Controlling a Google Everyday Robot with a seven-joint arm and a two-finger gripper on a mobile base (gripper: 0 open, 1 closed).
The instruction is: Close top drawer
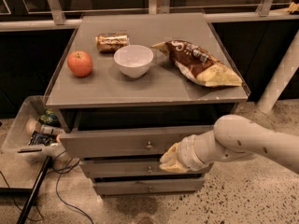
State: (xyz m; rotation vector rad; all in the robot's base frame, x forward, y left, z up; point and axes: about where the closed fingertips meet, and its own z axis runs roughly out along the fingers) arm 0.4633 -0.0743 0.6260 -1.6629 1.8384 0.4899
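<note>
Now the wide grey wooden top drawer (112, 143) stands pulled out nearward, its flat front running left-right, with the cream gripper (171, 160) just before its right half, spread or pressed together I cannot tell.

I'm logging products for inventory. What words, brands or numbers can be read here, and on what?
Brown-and-yellow crinkled chip bag: white lettering, not legible.
Gold metal can on its side: label not legible.
Cream gripper, in front of the wide grey wooden top drawer: no text.
</note>
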